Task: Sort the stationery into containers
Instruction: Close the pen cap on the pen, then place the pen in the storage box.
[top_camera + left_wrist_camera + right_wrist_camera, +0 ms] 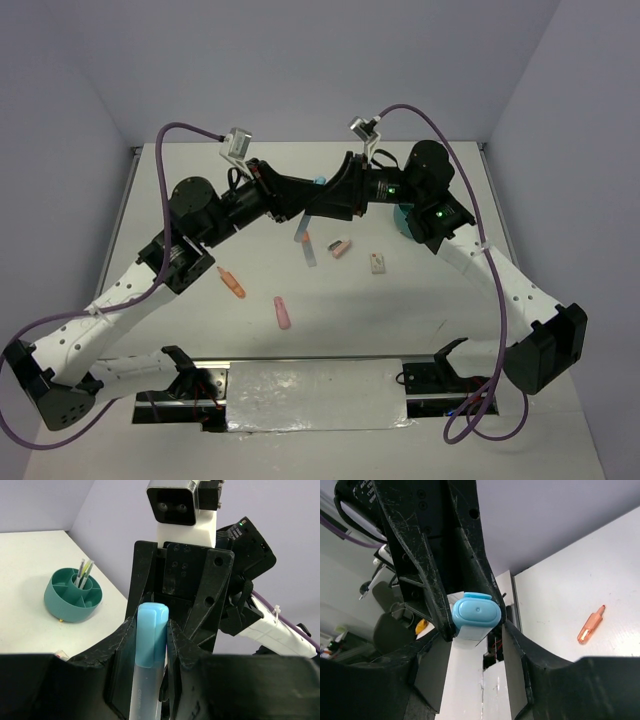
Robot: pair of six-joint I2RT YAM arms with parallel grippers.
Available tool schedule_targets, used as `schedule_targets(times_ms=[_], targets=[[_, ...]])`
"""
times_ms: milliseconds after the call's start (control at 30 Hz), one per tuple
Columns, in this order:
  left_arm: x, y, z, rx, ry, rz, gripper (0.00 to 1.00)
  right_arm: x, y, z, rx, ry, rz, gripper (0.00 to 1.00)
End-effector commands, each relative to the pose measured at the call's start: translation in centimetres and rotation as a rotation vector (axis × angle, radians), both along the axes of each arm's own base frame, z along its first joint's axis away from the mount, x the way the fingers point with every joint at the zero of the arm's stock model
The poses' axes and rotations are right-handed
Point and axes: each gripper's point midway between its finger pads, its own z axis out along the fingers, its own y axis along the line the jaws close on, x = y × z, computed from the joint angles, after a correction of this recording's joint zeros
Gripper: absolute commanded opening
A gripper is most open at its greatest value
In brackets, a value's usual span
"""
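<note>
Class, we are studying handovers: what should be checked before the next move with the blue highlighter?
1. Left gripper clamped on blue highlighter: ok.
2. Right gripper gripping it too: cannot tell.
3. Teal organiser upright, outer compartments free: ok.
4. Organiser unobstructed from above: not ok, right arm covers most.
5. Table cleared: not ok, orange highlighter and pink highlighter lie loose.

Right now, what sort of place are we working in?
Probably a robotics lab test cell: a white table enclosed by plain pale wall panels, cabled robot arms both at one blue highlighter with at least the left gripping it, and what looks like an office chair past the table edge.
</note>
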Motion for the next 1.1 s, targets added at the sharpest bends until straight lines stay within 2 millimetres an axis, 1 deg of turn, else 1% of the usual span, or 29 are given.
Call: schedule_targets(times_ms=[0,133,167,233,267,333,367,400,433,467,500,533,567,600,633,667,700,733,767,800,833,867,900,933,967,1000,1033,1067], targets=[[-3.8,-1.0,-0.4,0.0,0.035,-0.151,0.0,4.1,-0.5,3.2,0.099,-0.066,-0.216,0.51],[-3.5,-0.8,-0.2,-0.01,0.037,-0.127,0.0,4.4,-0.3,3.1,0.107,-0.049,-0.237,0.5],[-3.4,-0.7,-0.2,-0.012,0.039,-0.122,0.0,4.5,-0.2,3.0,0.109,-0.047,-0.238,0.36],[-3.2,-0.6,-0.1,-0.016,0.041,-0.106,0.0,4.7,-0.2,3.2,0.114,-0.052,-0.248,0.25],[-3.0,-0.5,-0.3,-0.009,0.051,-0.097,0.0,4.8,-0.2,3.0,0.111,-0.051,-0.252,0.12],[-2.8,-0.3,0.1,-0.009,0.046,-0.079,0.0,4.9,-0.2,2.3,0.098,-0.061,-0.256,0.02],[-2.7,-0.2,0.3,-0.007,0.038,-0.072,0.05,4.9,-0.3,2.2,0.094,-0.068,-0.257,0.0],[-2.5,-0.2,0.4,-0.003,0.036,-0.063,0.13,4.8,-0.3,1.8,0.089,-0.075,-0.252,0.0],[-2.5,-0.1,0.9,-0.004,0.027,-0.058,0.24,4.8,-0.3,1.1,0.08,-0.07,-0.25,0.0],[-2.3,-0.1,0.8,0.011,0.031,-0.049,0.49,4.8,-0.4,0.9,0.076,-0.071,-0.251,0.0],[-1.9,0.3,1.6,0.005,0.025,-0.015,0.62,4.7,-0.5,0.7,0.071,-0.084,-0.25,0.0],[-1.4,0.4,2.0,0.004,0.025,0.008,0.74,4.8,-0.6,0.0,0.062,-0.078,-0.252,0.0],[-1.0,0.7,1.7,0.024,0.042,0.036,0.94,5.0,-0.7,-0.4,0.052,-0.081,-0.258,0.0],[-0.5,1.1,1.8,0.043,0.07,0.074,0.99,5.1,-1.0,-0.6,0.048,-0.085,-0.267,0.0],[1.2,2.3,1.6,0.049,0.105,0.189,0.99,5.3,-1.2,-1.5,0.034,-0.079,-0.266,0.0],[2.0,3.2,0.9,0.081,0.192,0.268,0.99,5.7,-2.2,-1.6,0.03,-0.102,-0.288,0.0],[2.5,4.6,1.2,0.078,0.225,0.343,0.99,5.7,-2.2,-2.2,0.023,-0.098,-0.284,0.0],[3.5,5.3,0.1,0.112,0.279,0.416,0.99,6.3,-3.6,-3.2,0.014,-0.096,-0.321,0.0],[4.5,7.2,-0.2,0.103,0.338,0.546,0.99,6.4,-4.3,-3.5,0.011,-0.108,-0.322,0.0],[4.6,8.6,-1.3,0.168,0.402,0.616,0.99,7.1,-5.3,-4.2,-0.016,-0.132,-0.356,0.0],[4.8,9.5,-1.6,0.184,0.426,0.661,0.99,8.3,-7.1,-4.4,-0.043,-0.155,-0.424,0.0],[4.9,10.3,-1.8,0.194,0.435,0.695,0.99,9.7,-8.4,-6.3,-0.14,-0.174,-0.505,0.0],[4.8,10.8,-2.2,0.213,0.439,0.7,0.99,10.9,-9.7,-7.0,-0.201,-0.188,-0.579,0.0],[4.6,10.7,-2.5,0.233,0.436,0.673,0.99,13.3,-12.3,-8.3,-0.325,-0.203,-0.73,0.0],[4.7,11.0,-4.0,0.263,0.452,0.671,0.99,14.3,-13.6,-8.8,-0.377,-0.199,-0.797,0.0],[4.2,11.3,-4.2,0.263,0.45,0.659,0.99,15.4,-14.8,-8.5,-0.412,-0.204,-0.857,0.0],[4.1,11.3,-4.4,0.266,0.443,0.643,0.99,16.9,-16.6,-9.5,-0.458,-0.176,-0.92,0.0],[3.9,11.2,-6.1,0.295,0.465,0.618,0.99,17.9,-18.2,-10.5,-0.52,-0.16,-0.991,0.0]])
